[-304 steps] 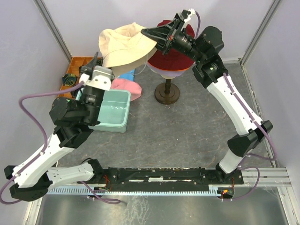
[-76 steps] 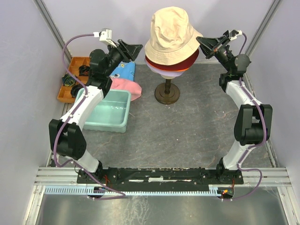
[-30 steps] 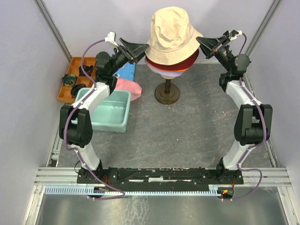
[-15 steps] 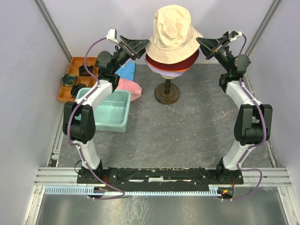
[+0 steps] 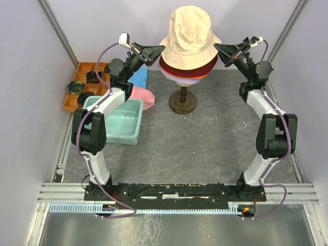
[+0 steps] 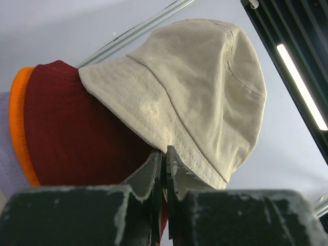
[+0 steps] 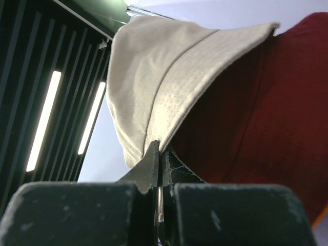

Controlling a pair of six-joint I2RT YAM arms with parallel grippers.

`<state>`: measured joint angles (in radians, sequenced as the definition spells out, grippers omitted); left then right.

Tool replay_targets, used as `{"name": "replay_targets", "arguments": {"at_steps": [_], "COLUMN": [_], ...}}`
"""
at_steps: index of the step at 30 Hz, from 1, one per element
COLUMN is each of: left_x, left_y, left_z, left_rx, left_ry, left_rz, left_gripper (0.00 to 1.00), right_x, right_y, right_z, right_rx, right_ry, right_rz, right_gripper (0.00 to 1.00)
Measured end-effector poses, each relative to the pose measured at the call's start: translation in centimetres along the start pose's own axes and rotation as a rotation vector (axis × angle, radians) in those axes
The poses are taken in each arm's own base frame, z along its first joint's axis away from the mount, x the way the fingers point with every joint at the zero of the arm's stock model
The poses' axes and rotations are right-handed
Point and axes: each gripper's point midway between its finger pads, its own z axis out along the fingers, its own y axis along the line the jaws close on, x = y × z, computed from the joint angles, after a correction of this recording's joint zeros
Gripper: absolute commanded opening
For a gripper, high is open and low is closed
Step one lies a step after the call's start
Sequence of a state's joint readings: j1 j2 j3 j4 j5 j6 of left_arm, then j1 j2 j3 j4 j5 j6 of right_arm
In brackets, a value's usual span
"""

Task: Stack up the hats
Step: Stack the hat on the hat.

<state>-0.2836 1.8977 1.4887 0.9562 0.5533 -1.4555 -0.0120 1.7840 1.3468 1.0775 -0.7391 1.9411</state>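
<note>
While cream hat [image 6: 195, 92] likely needs seating evenly: left gripper [image 6: 164, 156] fingers pinched together on its brim, right gripper [image 7: 160, 160] clamped opposite. Hat tops dark red hat [image 5: 179, 67] on stand [image 5: 183, 105], table [image 5: 205, 148] far edge. Pink hat [image 5: 143, 96] unstacked, far-left.

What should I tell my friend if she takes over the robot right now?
Grippers: the left gripper is shut on the brim of the cream hat, on its left side. The right gripper is shut on the brim's right side.
Hats: the cream hat tops the stack on the stand, over the dark red hat, orange hat and lavender hat. The pink hat lies behind the teal bin.
Done: four hats stacked.
Left: let go of the cream hat, then add the pink hat on top.
</note>
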Motion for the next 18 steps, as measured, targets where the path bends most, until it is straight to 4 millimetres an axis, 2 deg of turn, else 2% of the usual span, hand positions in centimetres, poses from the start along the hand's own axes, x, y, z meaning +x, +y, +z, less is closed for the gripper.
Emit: {"name": "replay_targets", "arguments": {"at_steps": [4, 11, 18], "left_x": [0.1, 0.1, 0.5], "left_y": [0.1, 2.7, 2.7], "left_z": [-0.4, -2.2, -2.7], "left_rx": [0.013, -0.03, -0.015], "left_ry": [-0.002, -0.012, 0.008], "left_rz": [0.008, -0.002, 0.008], "left_gripper": [0.03, 0.03, 0.03], "right_x": [0.1, 0.3, 0.4], "right_y": [-1.4, -3.1, -4.4], "right_z": [-0.5, -1.5, -2.6], "right_rx": [0.028, 0.063, 0.079], "right_ry": [-0.003, -0.002, -0.009], "right_rz": [0.023, 0.032, 0.038], "right_gripper": [0.0, 0.0, 0.0]}}
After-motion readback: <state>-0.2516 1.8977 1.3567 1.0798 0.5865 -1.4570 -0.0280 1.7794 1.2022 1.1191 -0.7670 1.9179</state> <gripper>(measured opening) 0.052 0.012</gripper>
